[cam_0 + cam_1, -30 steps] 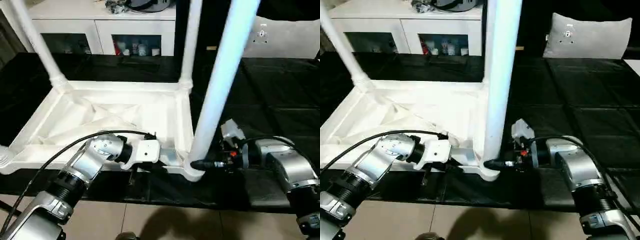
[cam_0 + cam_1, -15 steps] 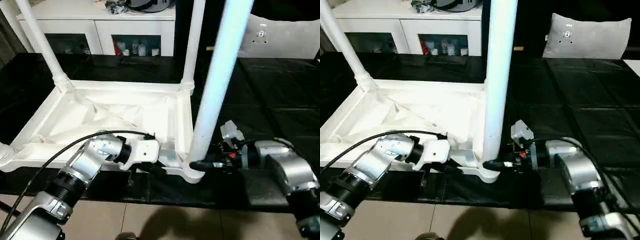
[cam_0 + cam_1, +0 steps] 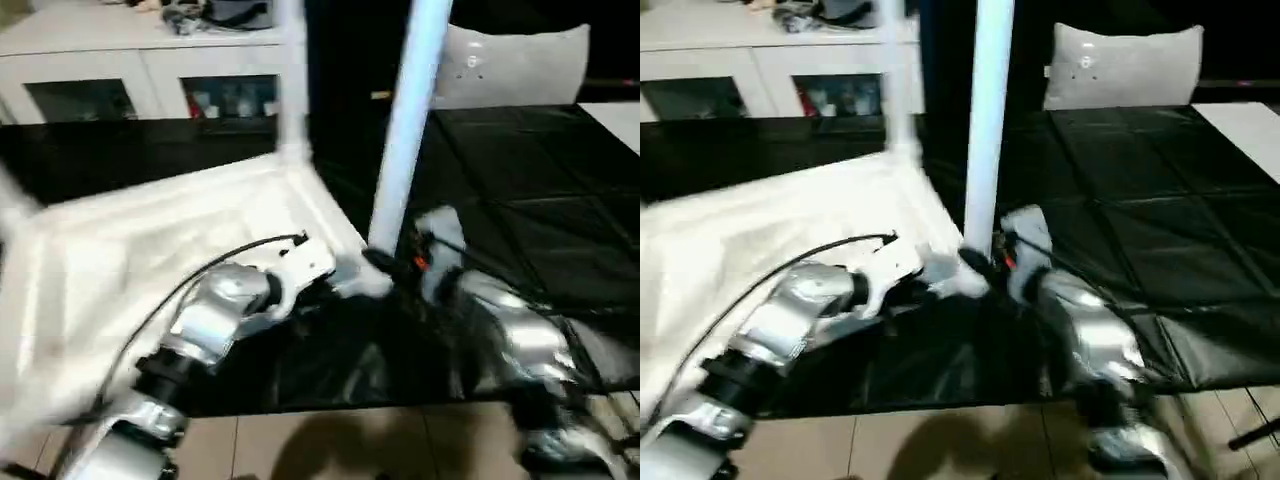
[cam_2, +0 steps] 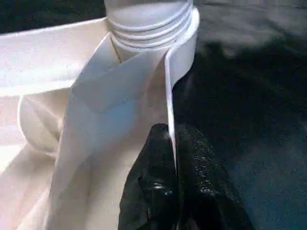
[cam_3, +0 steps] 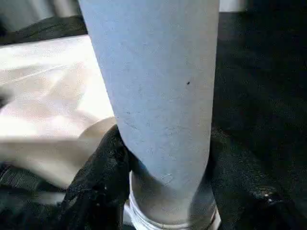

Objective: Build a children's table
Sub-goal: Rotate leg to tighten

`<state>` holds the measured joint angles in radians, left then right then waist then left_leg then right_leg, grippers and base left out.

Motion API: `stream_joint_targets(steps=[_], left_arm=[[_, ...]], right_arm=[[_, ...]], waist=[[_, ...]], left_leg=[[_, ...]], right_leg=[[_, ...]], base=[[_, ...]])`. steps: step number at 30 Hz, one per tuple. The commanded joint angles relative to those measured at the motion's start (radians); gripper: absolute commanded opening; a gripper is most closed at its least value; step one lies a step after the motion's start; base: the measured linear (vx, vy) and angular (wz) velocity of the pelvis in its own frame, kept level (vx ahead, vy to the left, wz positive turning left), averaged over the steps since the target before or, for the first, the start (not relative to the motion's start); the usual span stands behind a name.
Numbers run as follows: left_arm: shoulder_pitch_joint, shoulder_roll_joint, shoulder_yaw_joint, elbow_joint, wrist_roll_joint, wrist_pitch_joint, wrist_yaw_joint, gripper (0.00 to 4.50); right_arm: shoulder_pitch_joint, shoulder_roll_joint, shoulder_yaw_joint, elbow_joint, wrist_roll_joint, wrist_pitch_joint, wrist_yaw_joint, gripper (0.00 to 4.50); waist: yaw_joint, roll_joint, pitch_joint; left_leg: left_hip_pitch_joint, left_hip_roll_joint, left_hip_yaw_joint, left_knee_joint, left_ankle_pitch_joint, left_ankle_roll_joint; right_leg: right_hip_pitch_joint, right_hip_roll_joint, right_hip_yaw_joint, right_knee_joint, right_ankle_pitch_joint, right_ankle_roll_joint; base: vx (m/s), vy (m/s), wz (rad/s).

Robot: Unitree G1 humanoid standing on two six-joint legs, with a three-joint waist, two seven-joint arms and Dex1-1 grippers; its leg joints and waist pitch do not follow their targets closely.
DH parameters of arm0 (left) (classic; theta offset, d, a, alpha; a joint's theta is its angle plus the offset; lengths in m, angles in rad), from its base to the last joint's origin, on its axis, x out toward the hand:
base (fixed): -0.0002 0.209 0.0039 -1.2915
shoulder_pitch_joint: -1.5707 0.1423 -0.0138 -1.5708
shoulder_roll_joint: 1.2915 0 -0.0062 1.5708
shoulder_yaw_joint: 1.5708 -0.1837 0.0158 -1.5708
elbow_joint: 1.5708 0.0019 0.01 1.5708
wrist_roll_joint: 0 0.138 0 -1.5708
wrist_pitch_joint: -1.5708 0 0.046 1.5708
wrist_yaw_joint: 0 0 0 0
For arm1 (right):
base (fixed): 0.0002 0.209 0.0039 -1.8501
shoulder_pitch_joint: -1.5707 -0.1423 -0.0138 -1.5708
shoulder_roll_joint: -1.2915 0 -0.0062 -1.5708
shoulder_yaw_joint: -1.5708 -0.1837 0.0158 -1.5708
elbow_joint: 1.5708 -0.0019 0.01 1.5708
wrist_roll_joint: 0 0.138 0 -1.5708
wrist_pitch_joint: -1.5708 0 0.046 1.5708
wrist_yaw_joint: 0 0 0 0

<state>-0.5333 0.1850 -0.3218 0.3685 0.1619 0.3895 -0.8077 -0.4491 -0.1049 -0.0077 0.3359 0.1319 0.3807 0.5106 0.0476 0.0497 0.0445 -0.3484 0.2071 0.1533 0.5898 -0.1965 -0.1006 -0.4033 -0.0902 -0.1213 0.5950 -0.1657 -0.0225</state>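
The tabletop had swung; left gripper pinched its rim, right gripper clasped the leg, needing seating next.

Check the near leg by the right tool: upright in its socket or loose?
Upright. The near leg rises from the corner socket, its threaded base inside; the right tool clamps it. How tight, cannot tell.

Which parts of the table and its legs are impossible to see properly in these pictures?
- Top of the near leg: cut off by the upper edge in both eye views.
- Left side of the table top: smeared by motion blur in the eye views; its ribs are unreadable.
- Base of the near leg in its socket: partly covered by the right gripper in the right wrist view.
- Table rim under the left gripper: hidden by the black fingers, left wrist view.
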Motion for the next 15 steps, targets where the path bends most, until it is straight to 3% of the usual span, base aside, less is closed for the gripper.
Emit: stream_joint_targets(steps=[1,5,7,11,15], left_arm=[[-0.045,-0.068,-0.057,-0.056,-0.026,-0.031,-0.016,0.0],[-0.046,-0.042,-0.043,-0.052,-0.028,-0.035,-0.021,0.0],[-0.047,-0.03,-0.034,-0.042,-0.03,-0.041,-0.023,0.0],[-0.036,0.015,-0.022,-0.021,-0.032,-0.1,-0.056,0.0],[-0.027,0.065,-0.025,-0.006,-0.033,-0.147,-0.103,0.0]], right_arm=[[-0.008,0.078,0.056,0.072,0.023,-0.027,-0.009,2.54],[0.011,0.064,0.047,0.03,0.021,-0.049,0.035,2.77],[0.019,0.042,0.048,0.02,0.022,-0.052,0.057,3.11],[0.037,-0.032,0.033,0.014,0.034,-0.089,0.132,3.46],[0.059,-0.11,0.024,-0.008,0.054,-0.124,0.242,3.75]], waist=[[0.011,0.0,-0.063],[0.016,0.002,-0.065],[0.019,0.002,-0.065],[0.021,0.001,-0.063],[0.034,0.003,-0.063]], left_leg=[[-0.01,0.003,0.004,-0.065,-0.184,0.043],[-0.013,0.01,0.003,-0.067,-0.166,0.062],[-0.013,0.011,0.003,-0.068,-0.168,0.063],[-0.012,0.011,0.004,-0.068,-0.188,0.067],[-0.012,0.012,0.005,-0.066,-0.184,0.077]], right_leg=[[0.059,-0.054,0.044,-0.095,-0.376,-0.116],[0.063,-0.051,0.048,-0.084,-0.281,-0.143],[0.065,-0.052,0.048,-0.08,-0.265,-0.154],[0.066,-0.053,0.05,-0.084,-0.28,-0.154],[0.065,-0.054,0.051,-0.084,-0.283,-0.153]], base=[[0.0,0.0,0.0],[0.0,0.0,0.0],[0.0,0.0,0.0],[0.0,0.0,0.0],[0.0,0.0,0.0]])
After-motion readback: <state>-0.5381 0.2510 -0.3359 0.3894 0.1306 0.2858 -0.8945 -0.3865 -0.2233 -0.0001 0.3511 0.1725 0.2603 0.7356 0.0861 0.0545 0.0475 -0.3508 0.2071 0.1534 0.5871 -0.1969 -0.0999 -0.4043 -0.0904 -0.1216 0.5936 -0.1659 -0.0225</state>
